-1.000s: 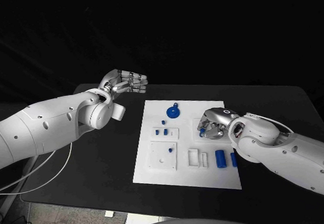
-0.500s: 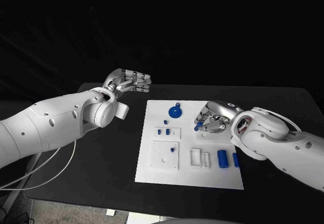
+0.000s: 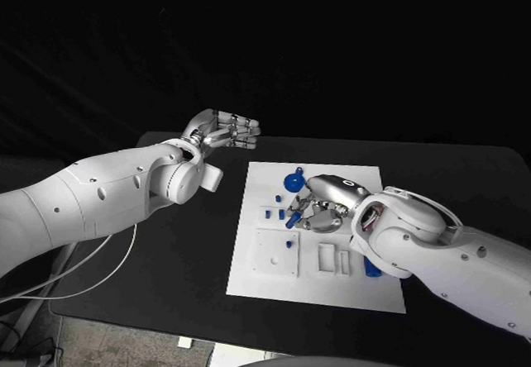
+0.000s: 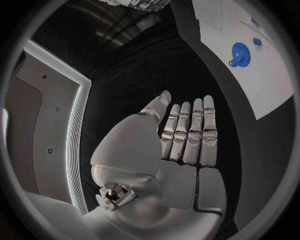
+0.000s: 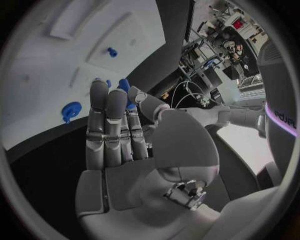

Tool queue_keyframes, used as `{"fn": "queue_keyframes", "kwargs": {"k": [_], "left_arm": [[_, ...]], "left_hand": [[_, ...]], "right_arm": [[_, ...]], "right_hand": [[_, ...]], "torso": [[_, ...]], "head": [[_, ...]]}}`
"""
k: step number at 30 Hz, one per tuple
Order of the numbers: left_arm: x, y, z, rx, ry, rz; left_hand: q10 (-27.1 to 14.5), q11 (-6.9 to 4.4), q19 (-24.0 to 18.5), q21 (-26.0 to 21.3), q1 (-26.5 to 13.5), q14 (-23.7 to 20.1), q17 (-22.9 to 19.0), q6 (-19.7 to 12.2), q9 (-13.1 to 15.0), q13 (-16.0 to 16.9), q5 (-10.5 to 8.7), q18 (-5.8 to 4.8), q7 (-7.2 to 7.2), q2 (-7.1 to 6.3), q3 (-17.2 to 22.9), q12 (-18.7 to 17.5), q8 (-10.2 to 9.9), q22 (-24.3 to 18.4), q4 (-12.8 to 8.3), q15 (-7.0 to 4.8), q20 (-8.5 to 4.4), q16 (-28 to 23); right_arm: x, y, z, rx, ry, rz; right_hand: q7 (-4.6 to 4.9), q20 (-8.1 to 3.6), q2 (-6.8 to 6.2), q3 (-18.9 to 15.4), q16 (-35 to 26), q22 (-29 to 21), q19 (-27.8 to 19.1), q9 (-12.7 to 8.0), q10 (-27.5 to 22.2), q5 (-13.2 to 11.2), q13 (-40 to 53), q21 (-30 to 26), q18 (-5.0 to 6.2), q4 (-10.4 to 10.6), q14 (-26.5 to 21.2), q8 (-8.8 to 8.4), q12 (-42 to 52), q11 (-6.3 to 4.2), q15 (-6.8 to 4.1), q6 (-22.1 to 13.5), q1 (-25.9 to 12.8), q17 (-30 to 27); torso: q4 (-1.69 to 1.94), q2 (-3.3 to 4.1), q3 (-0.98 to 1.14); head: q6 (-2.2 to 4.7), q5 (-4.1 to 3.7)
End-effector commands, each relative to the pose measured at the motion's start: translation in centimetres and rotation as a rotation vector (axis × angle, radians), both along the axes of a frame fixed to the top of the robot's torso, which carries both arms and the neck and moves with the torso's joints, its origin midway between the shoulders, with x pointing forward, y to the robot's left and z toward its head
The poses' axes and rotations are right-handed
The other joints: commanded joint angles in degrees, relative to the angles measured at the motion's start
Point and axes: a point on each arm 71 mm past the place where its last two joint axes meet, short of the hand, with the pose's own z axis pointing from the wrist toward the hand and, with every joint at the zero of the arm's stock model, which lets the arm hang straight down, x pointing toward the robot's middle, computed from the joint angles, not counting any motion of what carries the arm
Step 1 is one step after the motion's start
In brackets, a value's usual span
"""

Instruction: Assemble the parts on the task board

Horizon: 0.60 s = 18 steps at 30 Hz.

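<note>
Right hand [image 3: 318, 207] is over the middle of the white board [image 3: 256, 271], pinching a small blue peg [image 3: 294, 218] between thumb and fingertips, the peg hanging well above the board's surface. Beside it, a blue round gear piece [image 3: 294, 181] lies near the far edge. Left hand [image 3: 221, 131] hovers off the board over the black table [image 3: 162, 255], fingers straight and together, holding nothing.

Black counter [image 3: 162, 263]. White task board [image 3: 253, 279] lies flat on it, roughly mid-counter, long side running away from the robot. Dark counter surface shows on all sides of the board.
</note>
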Motion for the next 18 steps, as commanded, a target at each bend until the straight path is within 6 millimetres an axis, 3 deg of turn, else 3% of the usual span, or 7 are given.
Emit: {"fn": "queue_keyframes", "kwargs": {"k": [1,10,18], "left_arm": [[0.1,-0.4,0.1,-0.010,-0.007,-0.017],[0.1,-0.9,0.1,-0.013,-0.007,-0.026],[0.2,-1.1,0.1,-0.014,-0.006,-0.031]], "left_hand": [[-0.33,-0.17,0.24,0.28,-0.12,0.00,-0.04,0.17,-0.02,-0.07,0.05,-0.08,-0.07,0.43,0.07,-0.17,-0.20,-0.09,0.28,0.28,0.17,-0.25],[-0.33,-0.17,0.24,0.28,-0.12,0.00,-0.04,0.17,-0.02,-0.07,0.05,-0.08,-0.07,0.43,0.07,-0.17,-0.20,-0.09,0.28,0.28,0.17,-0.25],[-0.33,-0.17,0.24,0.28,-0.12,0.00,-0.04,0.17,-0.02,-0.07,0.05,-0.08,-0.07,0.43,0.07,-0.17,-0.20,-0.09,0.28,0.28,0.17,-0.25]], "right_arm": [[-0.8,1.5,-0.3,-0.034,-0.054,0.064],[-2.4,3.8,-2.3,-0.089,-0.075,0.135],[-3.0,4.4,-3.6,-0.130,-0.076,0.159]], "right_hand": [[0.17,-0.45,0.67,-0.07,-0.26,0.05,0.86,1.20,2.10,0.25,0.09,-0.35,0.25,-0.29,0.05,0.21,0.19,-1.57,-0.53,0.42,-0.02,0.07],[0.15,-0.45,0.72,-0.04,-0.29,0.29,0.94,1.17,2.15,0.39,0.09,-0.49,0.27,-0.58,0.08,0.20,0.19,-1.58,-0.53,0.50,-0.09,0.12],[0.14,-0.45,0.74,-0.02,-0.27,0.46,0.96,1.14,2.17,0.48,0.09,-0.56,0.28,-0.69,0.07,0.19,0.18,-1.58,-0.54,0.54,-0.15,0.18]], "torso": [[0.14,0.03,0.07],[0.02,0.06,0.06],[0.05,0.08,0.18]], "head": [[-0.08,0.56],[-0.45,1.67],[-0.72,1.98]]}}
